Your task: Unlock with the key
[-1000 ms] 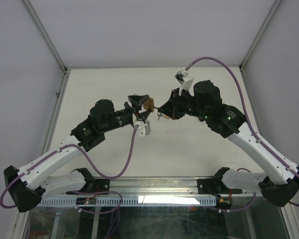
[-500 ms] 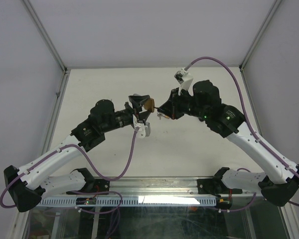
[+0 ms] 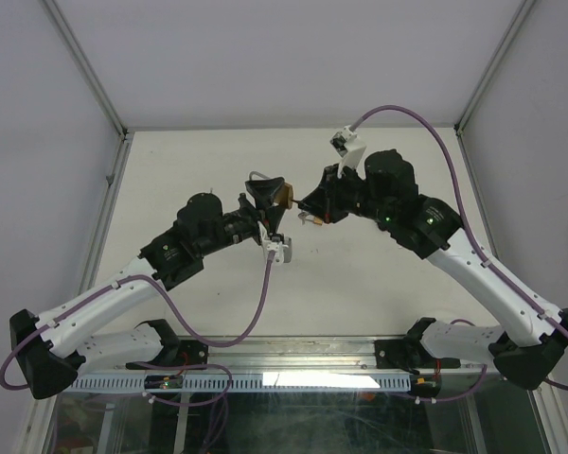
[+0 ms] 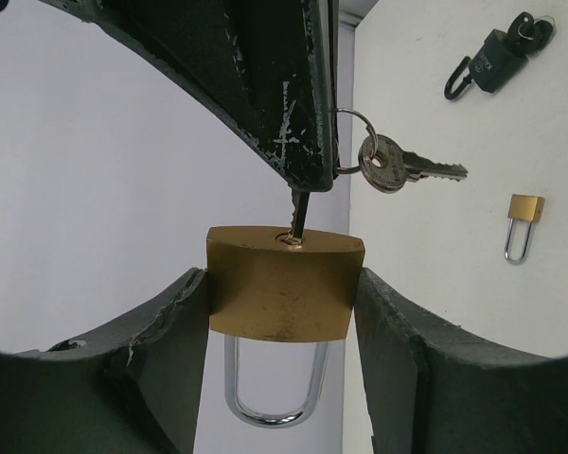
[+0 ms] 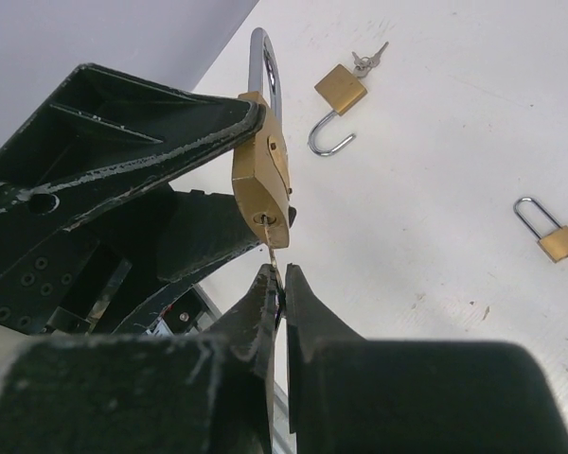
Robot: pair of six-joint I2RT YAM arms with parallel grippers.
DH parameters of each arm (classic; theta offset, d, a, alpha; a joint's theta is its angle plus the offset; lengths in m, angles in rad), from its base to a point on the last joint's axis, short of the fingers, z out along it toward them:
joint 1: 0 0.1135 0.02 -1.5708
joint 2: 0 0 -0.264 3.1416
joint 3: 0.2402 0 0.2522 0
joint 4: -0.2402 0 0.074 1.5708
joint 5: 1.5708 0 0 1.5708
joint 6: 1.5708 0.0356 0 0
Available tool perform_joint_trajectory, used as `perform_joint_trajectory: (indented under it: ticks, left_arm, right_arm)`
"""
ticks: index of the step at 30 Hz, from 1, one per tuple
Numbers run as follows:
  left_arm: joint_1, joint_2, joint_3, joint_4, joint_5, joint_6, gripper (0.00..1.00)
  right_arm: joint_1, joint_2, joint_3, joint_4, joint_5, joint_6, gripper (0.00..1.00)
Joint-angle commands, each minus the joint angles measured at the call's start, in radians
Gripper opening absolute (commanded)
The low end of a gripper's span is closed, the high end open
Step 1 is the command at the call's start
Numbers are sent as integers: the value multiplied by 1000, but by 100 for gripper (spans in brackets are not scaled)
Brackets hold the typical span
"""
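Note:
A brass padlock (image 4: 282,284) is held off the table, clamped by its sides between the fingers of my left gripper (image 4: 282,305). Its steel shackle (image 4: 273,402) has both legs seated in the body. My right gripper (image 5: 282,284) is shut on the key (image 5: 273,253), and the key's blade is in the keyhole on the lock's bottom face. A second key (image 4: 407,168) dangles from the ring beside the right fingers (image 4: 293,132). In the top view the left gripper (image 3: 270,203) and right gripper (image 3: 308,210) meet tip to tip at the padlock (image 3: 284,197) above the table's middle.
On the table lie a black padlock with keys (image 4: 497,64), a small brass padlock (image 4: 523,219), seen again in the right wrist view (image 5: 554,238), and a brass padlock with an open shackle and keys (image 5: 339,95). Enclosure walls stand left, right and behind.
The left wrist has turned with the padlock. The right gripper followed a little, the key still in the lock.

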Motion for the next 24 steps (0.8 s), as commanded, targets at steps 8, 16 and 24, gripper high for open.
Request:
perform_joint_trajectory:
  ticks: [8,16,24]
  left_arm:
    - [-28,-8,65,100,73,-112,0]
    - [-30,-4,74,81,115,-125,0]
    - [-79,5,44,76,74,-32,0]
  right_arm:
    - [37,17,45,237,-124,-68,0]
    - [45,21,69,198,-61,-128,0]
    - [45,40,116,151,-11,-103,0]
